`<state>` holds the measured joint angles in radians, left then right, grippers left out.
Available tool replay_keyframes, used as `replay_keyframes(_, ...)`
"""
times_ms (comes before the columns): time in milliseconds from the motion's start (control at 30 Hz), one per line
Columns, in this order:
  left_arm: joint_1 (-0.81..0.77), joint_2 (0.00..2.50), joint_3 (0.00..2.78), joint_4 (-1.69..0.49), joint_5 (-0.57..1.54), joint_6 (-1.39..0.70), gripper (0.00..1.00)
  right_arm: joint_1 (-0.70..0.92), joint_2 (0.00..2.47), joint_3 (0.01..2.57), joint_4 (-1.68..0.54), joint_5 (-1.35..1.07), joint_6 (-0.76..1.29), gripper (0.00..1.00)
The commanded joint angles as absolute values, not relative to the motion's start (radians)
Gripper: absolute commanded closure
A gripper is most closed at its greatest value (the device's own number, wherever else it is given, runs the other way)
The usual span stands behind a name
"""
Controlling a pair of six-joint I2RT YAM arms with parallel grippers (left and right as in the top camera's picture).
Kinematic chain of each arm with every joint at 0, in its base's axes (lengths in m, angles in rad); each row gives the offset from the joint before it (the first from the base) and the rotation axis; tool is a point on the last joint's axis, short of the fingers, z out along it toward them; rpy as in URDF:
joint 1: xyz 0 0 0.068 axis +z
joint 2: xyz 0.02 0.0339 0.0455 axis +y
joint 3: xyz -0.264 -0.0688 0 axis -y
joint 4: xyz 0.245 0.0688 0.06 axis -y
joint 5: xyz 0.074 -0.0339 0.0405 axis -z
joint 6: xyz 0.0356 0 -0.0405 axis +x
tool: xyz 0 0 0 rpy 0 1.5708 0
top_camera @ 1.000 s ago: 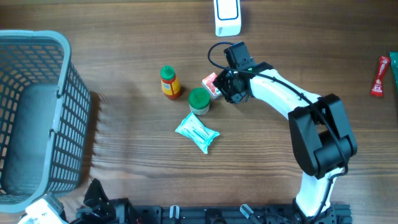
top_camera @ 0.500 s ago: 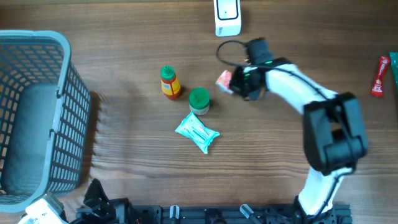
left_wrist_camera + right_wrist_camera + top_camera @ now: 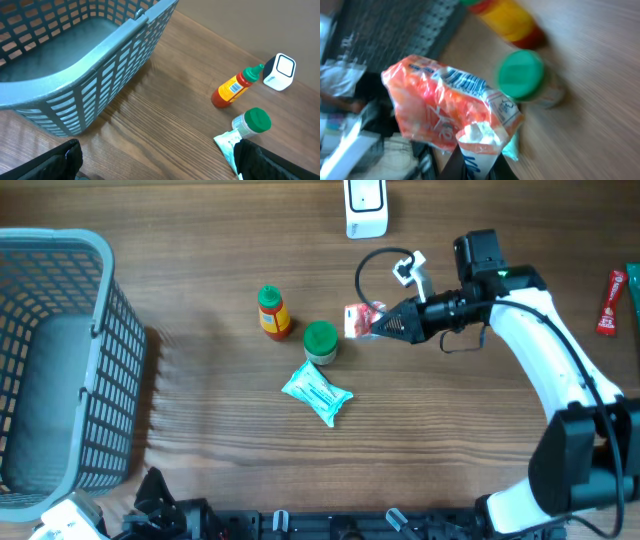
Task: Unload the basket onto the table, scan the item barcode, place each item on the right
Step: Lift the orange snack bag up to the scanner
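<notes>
My right gripper (image 3: 384,327) is shut on one end of an orange and white snack packet (image 3: 359,320), held above the table just right of the green-lidded jar (image 3: 320,340). In the right wrist view the packet (image 3: 447,107) fills the middle, a printed barcode showing on its upper face, and its white end is pinched in the gripper (image 3: 477,161). The white scanner (image 3: 365,205) stands at the table's far edge, above the packet. My left gripper (image 3: 160,167) is open over bare wood near the front left, with nothing between its fingers.
A red and yellow sauce bottle (image 3: 272,312) stands left of the jar, and a teal packet (image 3: 317,392) lies below it. A large grey-blue basket (image 3: 110,350) fills the left side. A red sachet (image 3: 612,302) lies at the right edge.
The right gripper closed on the orange packet beside the jar and lifted it off the table. The arm swung out to the right, and the packet now points left.
</notes>
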<state>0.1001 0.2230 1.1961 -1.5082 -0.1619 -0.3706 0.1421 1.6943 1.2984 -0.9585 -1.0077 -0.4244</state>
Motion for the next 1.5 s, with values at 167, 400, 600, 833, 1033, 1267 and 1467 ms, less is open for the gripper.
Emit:
replay_keyframes(167, 0.107, 0.216, 1.199, -1.505, -0.157, -0.351, 0.0, 0.14, 1.499, 1.301, -1.574, -1.287, -1.865, 0.95)
replay_keyframes(400, 0.107, 0.216, 1.199, -1.505, -0.157, -0.351, 0.0, 0.14, 1.485, 1.301, -1.604, -1.303, -1.937, 0.96)
replay_keyframes(600, 0.107, 0.216, 1.199, -1.505, -0.157, -0.351, 0.0, 0.14, 1.489, 1.301, -0.971, -1.2, -0.813, 0.96)
replay_keyframes(833, 0.107, 0.216, 1.199, -1.505, -0.157, -0.351, 0.0, 0.14, 1.5, 1.301, -0.506, -0.909, 0.641, 0.96)
replay_keyframes(1033, 0.107, 0.216, 1.199, -1.505, -0.157, -0.351, 0.0, 0.141, 1.528, 1.301, -0.67, -0.611, 1.238, 0.96)
replay_keyframes(1267, 0.107, 0.216, 1.199, -1.505, -0.157, -0.351, 0.0, 0.142, 1.832, 1.301, -0.333, -0.906, 1.357, 0.95)
replay_keyframes(1467, 0.107, 0.216, 1.199, -1.505, -0.157, -0.351, 0.0, 0.142, 2.079, 1.318, 0.418, -0.895, 1.952, 0.95)
